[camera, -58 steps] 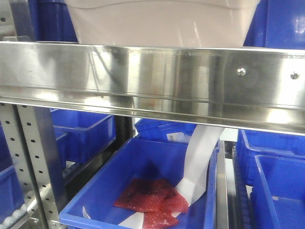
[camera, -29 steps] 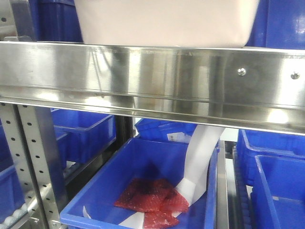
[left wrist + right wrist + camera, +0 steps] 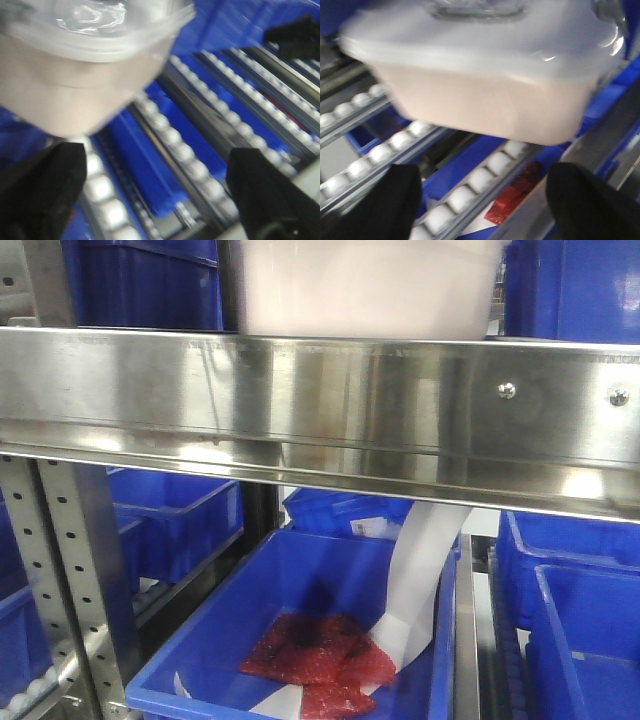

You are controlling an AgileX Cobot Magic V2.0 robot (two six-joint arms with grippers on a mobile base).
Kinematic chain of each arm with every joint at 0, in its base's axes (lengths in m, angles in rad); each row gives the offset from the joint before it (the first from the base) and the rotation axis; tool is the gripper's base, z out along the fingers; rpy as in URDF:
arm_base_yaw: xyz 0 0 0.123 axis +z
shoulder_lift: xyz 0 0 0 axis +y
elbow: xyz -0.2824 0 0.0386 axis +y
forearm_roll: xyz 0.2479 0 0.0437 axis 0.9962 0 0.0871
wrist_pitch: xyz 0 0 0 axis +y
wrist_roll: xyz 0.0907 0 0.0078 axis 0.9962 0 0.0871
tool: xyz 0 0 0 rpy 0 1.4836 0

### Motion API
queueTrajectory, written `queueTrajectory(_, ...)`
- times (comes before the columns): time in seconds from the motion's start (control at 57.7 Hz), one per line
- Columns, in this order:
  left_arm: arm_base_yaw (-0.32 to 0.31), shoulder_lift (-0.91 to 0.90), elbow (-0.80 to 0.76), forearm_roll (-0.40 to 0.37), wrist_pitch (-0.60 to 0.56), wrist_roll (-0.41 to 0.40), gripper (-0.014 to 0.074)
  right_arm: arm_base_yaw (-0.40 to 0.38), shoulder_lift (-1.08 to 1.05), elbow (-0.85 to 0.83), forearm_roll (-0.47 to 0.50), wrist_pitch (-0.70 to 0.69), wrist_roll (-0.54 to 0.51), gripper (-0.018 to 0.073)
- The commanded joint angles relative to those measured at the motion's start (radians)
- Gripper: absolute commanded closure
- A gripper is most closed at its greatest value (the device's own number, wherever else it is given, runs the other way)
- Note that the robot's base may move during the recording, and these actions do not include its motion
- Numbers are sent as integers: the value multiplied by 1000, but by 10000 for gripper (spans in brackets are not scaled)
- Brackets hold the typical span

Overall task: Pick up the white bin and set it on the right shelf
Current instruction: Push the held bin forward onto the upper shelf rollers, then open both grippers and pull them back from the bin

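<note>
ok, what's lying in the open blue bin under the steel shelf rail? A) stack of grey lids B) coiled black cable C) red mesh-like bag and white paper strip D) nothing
C: the open blue bin holds a red bag with a white paper strip draped into it.

We see the white bin (image 3: 365,288) filling the middle above the right shelf's (image 3: 320,400) front rail, blue bins (image 3: 150,285) close on both sides; bare roller tracks (image 3: 200,170) lie open beneath it.
</note>
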Motion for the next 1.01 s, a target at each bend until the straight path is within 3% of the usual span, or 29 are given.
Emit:
queueTrajectory(0.0, -8, -82, -39, -70, 71, -29, 268, -1, -97, -38, 45, 25, 11, 95)
queueTrajectory(0.173, -8, -152, -39, -69, 174, -52, 568, -1, -202, -36, 45, 94, 46, 474)
queueTrajectory(0.277, -8, -190, -39, -44, 207, -97, 734, -1, -281, -10, 40, 101, 84, 487)
queueTrajectory(0.382, -10, -234, -39, 90, 207, -189, 715, -1, -363, 54, -10, 91, 114, 486)
queueTrajectory(0.451, -10, -267, -34, 219, 207, -267, 715, -1, -427, 116, -77, 64, 152, 486)
queueTrajectory(0.555, -10, -329, -9, 401, 182, -377, 715, -1, -534, 255, -205, -8, 214, 486)
queueTrajectory(0.694, -10, -431, 89, 628, 104, -480, 715, -1, -690, 472, -303, -145, 289, 486)
queueTrajectory(0.815, -10, -527, 224, 740, 21, -529, 715, -1, -832, 641, -313, -251, 294, 486)
queueTrajectory(0.988, -10, -695, 457, 768, -170, -529, 715, -1, -1015, 853, -315, -413, 294, 486)
